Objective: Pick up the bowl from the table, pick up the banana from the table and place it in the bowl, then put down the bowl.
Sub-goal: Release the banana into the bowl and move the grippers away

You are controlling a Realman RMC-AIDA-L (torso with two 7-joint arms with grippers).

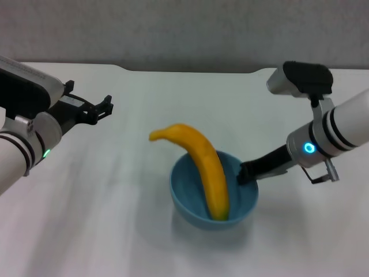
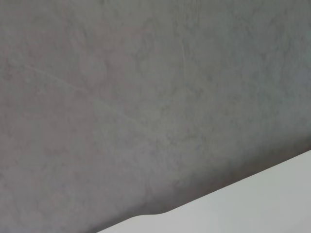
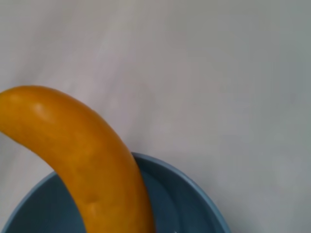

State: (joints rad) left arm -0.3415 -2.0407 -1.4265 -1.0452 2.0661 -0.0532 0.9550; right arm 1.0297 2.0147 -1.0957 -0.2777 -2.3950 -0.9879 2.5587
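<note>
The bowl (image 1: 193,202) was held just above the tabletop (image 1: 115,231), and the banana (image 1: 202,167) stood in it, one end down inside and the other leaning out over the rim on the bowl's far left side. The right end effector (image 1: 244,172) held the bowl's right rim. The left end effector (image 1: 101,109) hung over the tabletop well to the bowl's left and farther back.

Bowl (image 1: 187,199) noted light blue; banana (image 1: 204,167) yellow-orange; table (image 1: 115,219) plain white; wall (image 2: 146,97) mottled grey.
</note>
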